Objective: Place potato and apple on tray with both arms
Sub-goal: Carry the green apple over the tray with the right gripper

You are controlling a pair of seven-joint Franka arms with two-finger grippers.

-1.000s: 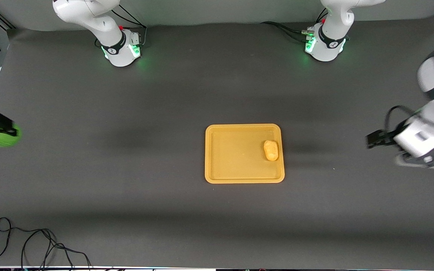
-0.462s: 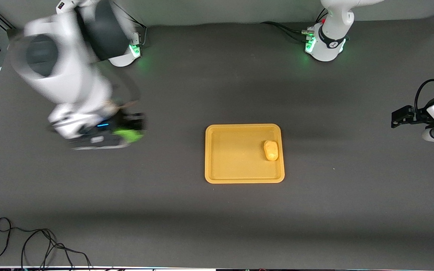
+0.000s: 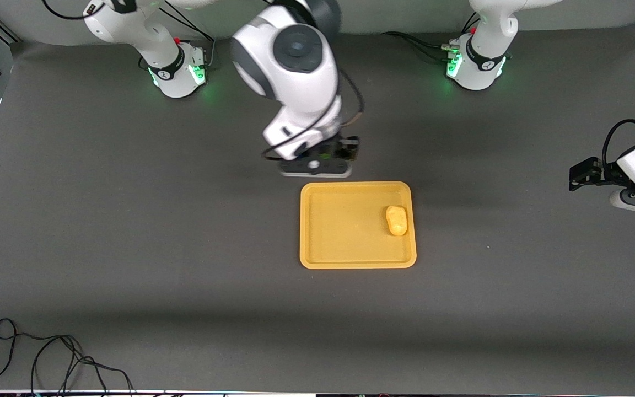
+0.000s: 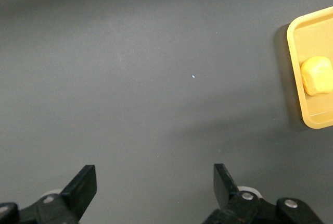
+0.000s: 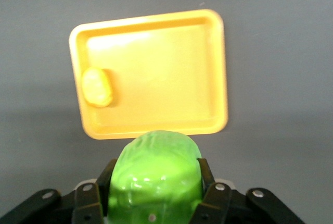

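Apple (image 5: 156,174) visible only in right wrist view, pinched by right claw (image 5: 155,193); left claw (image 4: 151,193) spread.

A matt dark grey table covering (image 3: 130,231) lies smooth beneath a yellow-orange plastic tray (image 3: 317,259) with a dull sheen. The potato (image 3: 397,220) looks lumpy and faintly waxy; the green apple (image 5: 156,177) shows a glossy, ridged plastic skin. Both arms (image 3: 295,71) wear smooth, shiny white shells with black matt fingers (image 4: 83,187).
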